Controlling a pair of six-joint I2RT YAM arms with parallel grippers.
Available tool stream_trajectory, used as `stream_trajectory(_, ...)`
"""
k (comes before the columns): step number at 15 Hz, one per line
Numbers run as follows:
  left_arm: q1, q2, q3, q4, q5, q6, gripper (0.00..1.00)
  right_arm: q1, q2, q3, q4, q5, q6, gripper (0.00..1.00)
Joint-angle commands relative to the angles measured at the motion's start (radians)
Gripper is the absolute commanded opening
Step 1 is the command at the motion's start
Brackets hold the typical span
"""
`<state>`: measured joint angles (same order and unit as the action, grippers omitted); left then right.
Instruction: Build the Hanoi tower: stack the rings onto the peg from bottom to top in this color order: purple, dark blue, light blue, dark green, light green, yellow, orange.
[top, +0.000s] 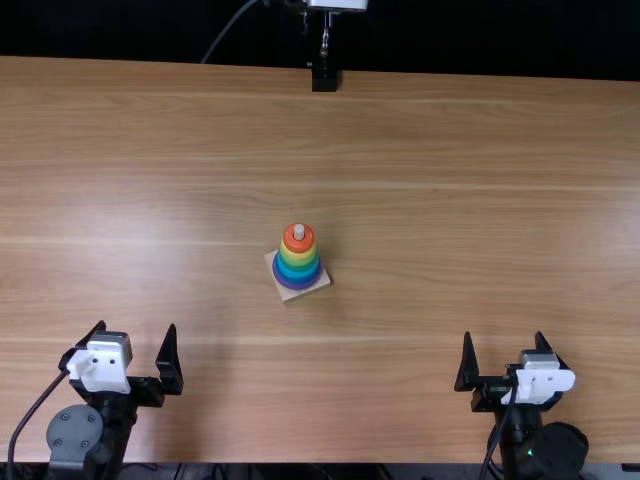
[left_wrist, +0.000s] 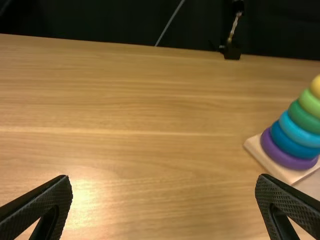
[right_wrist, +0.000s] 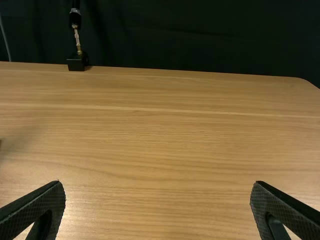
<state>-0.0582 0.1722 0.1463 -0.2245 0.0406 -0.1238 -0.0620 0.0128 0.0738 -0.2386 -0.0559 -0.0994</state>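
Note:
Near the middle of the table stands the square wooden base (top: 291, 294), its peg (top: 299, 231) poking out of a full ring stack. An orange ring (top: 299, 243) is on top; in the left wrist view, yellow (left_wrist: 316, 86), light green (left_wrist: 310, 103), dark green (left_wrist: 303, 118), light blue (left_wrist: 298, 131), dark blue (left_wrist: 292, 143) and purple (left_wrist: 285, 155) rings run downward. My left gripper (top: 138, 352), also in its wrist view (left_wrist: 164, 200), is open at the lower left, away from the tower. At the lower right my right gripper (top: 504, 362), in its own view (right_wrist: 158, 202), is open too, holding nothing.
A black clamp mount (top: 325, 78) with a metal stand sits at the far edge of the wooden table (top: 450, 150). A cable runs down behind that edge, against a dark backdrop.

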Motion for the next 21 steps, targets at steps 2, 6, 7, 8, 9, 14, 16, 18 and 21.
stream_trajectory(2, 0.008, -0.062, -0.067, 0.007, 0.004, 0.045, 1.0, -0.013, -0.013, -0.058, -0.079, -0.01, 0.0, 1.0)
stream_trajectory(6, 0.003, -0.142, -0.146, -0.017, 0.004, 0.037, 1.0, -0.012, -0.013, -0.058, -0.079, -0.01, 0.0, 1.0)
stream_trajectory(7, 0.006, -0.172, -0.146, -0.063, 0.004, 0.043, 1.0, -0.012, -0.013, -0.058, -0.079, -0.01, 0.0, 1.0)
stream_trajectory(8, 0.009, -0.172, -0.146, -0.109, 0.004, 0.045, 1.0, -0.012, -0.013, -0.057, -0.079, -0.01, 0.0, 1.0)
stream_trajectory(9, 0.001, -0.172, -0.146, -0.149, 0.004, 0.046, 1.0, -0.013, -0.013, -0.057, -0.079, -0.01, 0.0, 1.0)
stream_trajectory(14, 0.003, -0.172, -0.146, -0.225, 0.005, 0.046, 1.0, -0.012, -0.013, -0.058, -0.079, -0.01, 0.0, 1.0)
stream_trajectory(16, 0.003, -0.172, -0.146, -0.225, 0.005, 0.046, 1.0, -0.012, -0.013, -0.058, -0.079, -0.01, 0.0, 1.0)
stream_trajectory(18, 0.003, -0.172, -0.146, -0.225, 0.005, 0.046, 1.0, -0.013, -0.013, -0.058, -0.079, -0.01, 0.0, 1.0)
stream_trajectory(21, 0.003, -0.172, -0.146, -0.225, 0.005, 0.046, 1.0, -0.013, -0.013, -0.058, -0.079, -0.01, 0.0, 1.0)
